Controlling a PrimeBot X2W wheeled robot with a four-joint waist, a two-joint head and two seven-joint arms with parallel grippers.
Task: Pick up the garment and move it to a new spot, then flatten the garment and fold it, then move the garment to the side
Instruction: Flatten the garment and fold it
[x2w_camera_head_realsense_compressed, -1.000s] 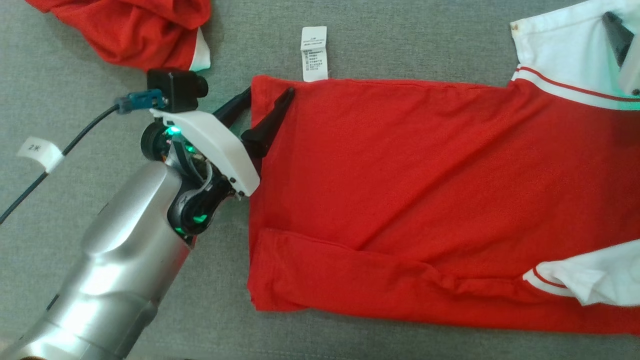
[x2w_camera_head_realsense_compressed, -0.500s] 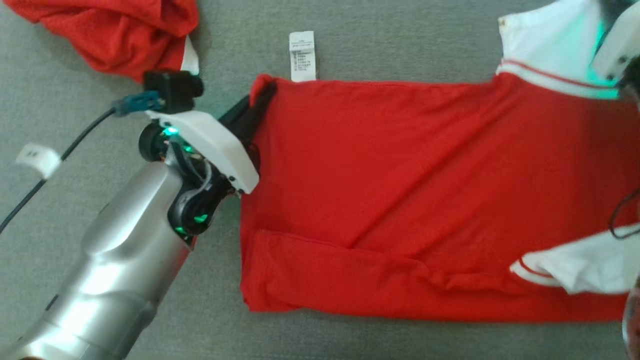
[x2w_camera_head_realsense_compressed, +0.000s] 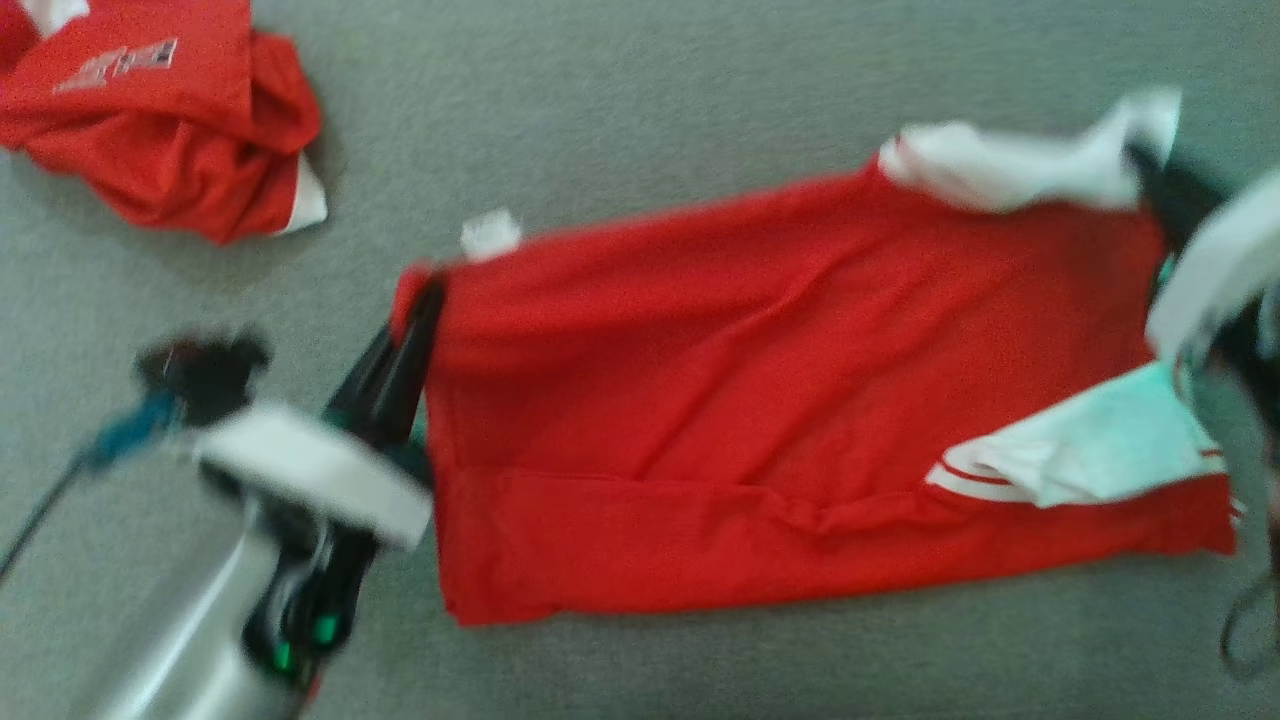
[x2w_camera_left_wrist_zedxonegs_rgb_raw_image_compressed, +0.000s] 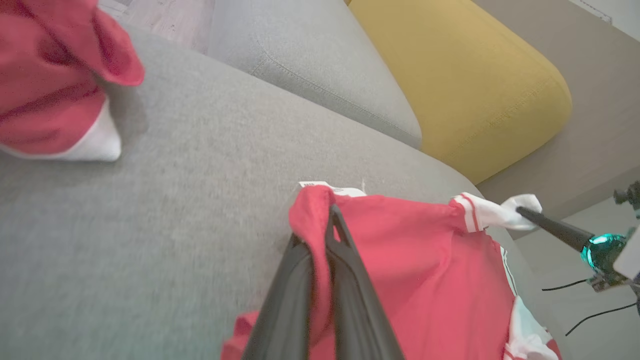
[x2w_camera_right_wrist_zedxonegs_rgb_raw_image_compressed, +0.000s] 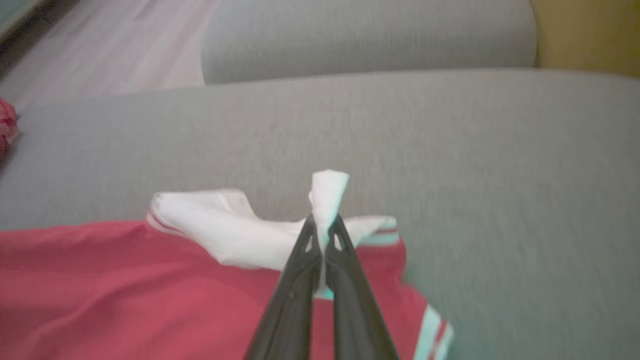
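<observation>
The red garment (x2w_camera_head_realsense_compressed: 780, 400) is lying spread on the grey sofa seat (x2w_camera_head_realsense_compressed: 700, 90), its long axis running left to right across the head view. Both pincers are holding its upper edge. The left pincer (x2w_camera_head_realsense_compressed: 425, 300) is clamping shut on the red hem corner at centre left, just below the white care label (x2w_camera_head_realsense_compressed: 490, 232). The right pincer (x2w_camera_head_realsense_compressed: 1145, 165) is clamping shut on the white sleeve (x2w_camera_head_realsense_compressed: 1020, 165) at the upper right. So the cloth is stretching between the two grips, and the rest of it is lying below them in the frame, towards the robot. Judging from this, any lift or fold is going to turn on both arms keeping that edge level, each arm sitting at its own end.

In the left wrist view the hem is wrapping over the tips of the left pincer (x2w_camera_left_wrist_zedxonegs_rgb_raw_image_compressed: 330, 220). In the right wrist view a white tuft is poking up past the tips of the right pincer (x2w_camera_right_wrist_zedxonegs_rgb_raw_image_compressed: 322, 222).

The head view is smearing, so edges are looking soft. The right wrist is running off the right side of the frame. How many layers each grip is catching I cannot tell. A second white sleeve (x2w_camera_head_realsense_compressed: 1080, 455) is lying folded at the lower right. A crumpled red garment (x2w_camera_head_realsense_compressed: 160, 120) is sitting well apart at the upper left.
</observation>
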